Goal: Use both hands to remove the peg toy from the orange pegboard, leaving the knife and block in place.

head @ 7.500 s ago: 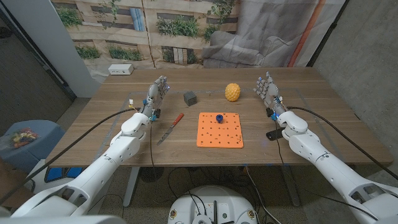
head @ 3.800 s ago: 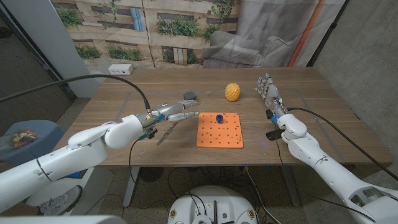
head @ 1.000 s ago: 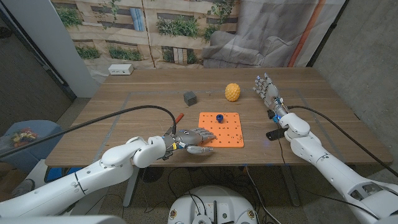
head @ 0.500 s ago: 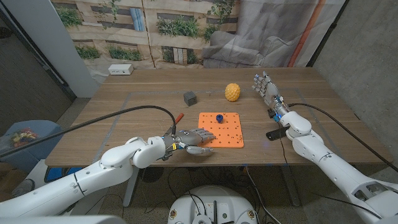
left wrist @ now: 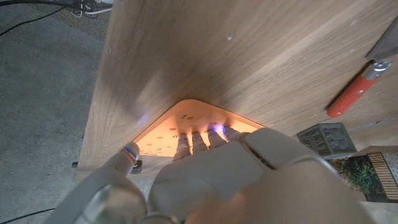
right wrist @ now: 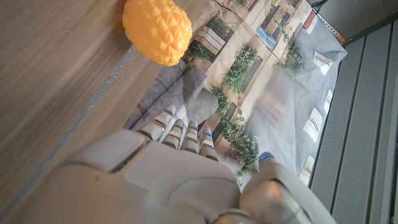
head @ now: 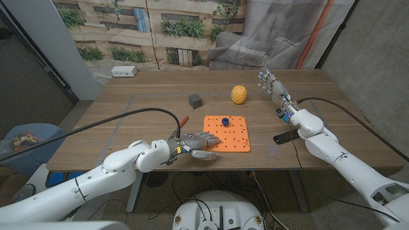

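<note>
Wooden table (head: 128, 121): left hand (head: 199, 144) stays pressing orange pegboard (head: 238, 139) corner, holding nothing; right hand (head: 271, 84), fingers apart, has shifted farther back.

pegboard (head: 227, 133): 1 | peg toy (head: 225, 121): 1 | knife (head: 183, 121): 1 | block (head: 195, 100): 1 | yellow ball (head: 239, 94): 1 | power strip (head: 124, 71): 1

Both arms (head: 96, 176) have glossy white shells ending in grey segmented hands, left hand (head: 199, 143), right hand (head: 271, 84), with black cables at the wrists.

Even, soft light — blurred wrist foregrounds
</note>
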Controlling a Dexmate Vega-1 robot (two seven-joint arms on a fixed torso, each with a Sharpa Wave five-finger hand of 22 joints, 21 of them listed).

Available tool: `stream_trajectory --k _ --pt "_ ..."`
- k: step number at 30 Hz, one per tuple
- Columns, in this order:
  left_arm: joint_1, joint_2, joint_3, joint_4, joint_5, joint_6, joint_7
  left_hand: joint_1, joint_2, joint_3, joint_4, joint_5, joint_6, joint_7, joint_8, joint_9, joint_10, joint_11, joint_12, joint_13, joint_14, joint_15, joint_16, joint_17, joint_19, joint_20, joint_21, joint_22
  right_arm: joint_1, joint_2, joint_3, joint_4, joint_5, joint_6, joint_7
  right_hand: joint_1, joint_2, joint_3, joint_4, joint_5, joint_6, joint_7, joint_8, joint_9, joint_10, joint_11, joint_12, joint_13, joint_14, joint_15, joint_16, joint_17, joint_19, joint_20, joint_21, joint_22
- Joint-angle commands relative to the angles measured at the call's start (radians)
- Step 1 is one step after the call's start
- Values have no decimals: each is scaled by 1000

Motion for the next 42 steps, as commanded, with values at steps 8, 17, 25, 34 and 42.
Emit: stream_trajectory --k 8,17,25,34,42 --pt "-23 -7 7 21 -3 -11 -1 14 96 4 -16 7 15 -5 5 5 -7 1 0 1 4 -67 2 2 15 -175 6 3 4 -88 -27 -93 -220 38 -60 53 -9 12 -41 -3 38 4 12 5 8 6 4 0 0 -15 1 -11 -9 -30 5 3" --pt "-28 1 3 14 -12 -11 -20 16 95 6 -20 7 19 -7 5 5 -6 0 1 1 5 -66 3 1 20 -175 7 3 -15 -143 -26 -173 -325 -4 -100 74 -17 18 -63 -11 42 2 11 6 8 9 3 1 -9 -13 -2 -19 -13 -30 4 3" --pt "-37 5 0 17 -20 -12 -33 18 95 8 -23 7 22 -7 5 6 -5 1 1 1 6 -66 2 1 22 -175 7 3 -21 -203 -30 -260 -431 -72 -111 91 -29 21 -82 -19 37 -2 8 7 -2 13 0 1 -17 -10 -5 -24 -18 -26 3 3" --pt "-44 4 -2 28 -32 -14 -35 20 94 10 -26 7 24 -6 4 6 -2 1 2 1 9 -67 3 1 26 -175 7 2 -22 -250 -43 -361 -529 -158 -103 118 -46 24 -115 -35 34 -9 5 9 -31 0 -8 2 -53 6 -13 -31 -38 -17 0 3" --pt "-61 1 1 51 -46 -28 -39 21 94 12 -28 6 27 -8 4 6 0 3 2 1 12 -65 3 1 30 -175 8 2 -11 -288 -51 -430 -587 -215 -64 133 -61 24 -138 -49 24 -20 3 10 -54 -11 -10 4 -84 24 -16 -34 -54 -3 0 4"
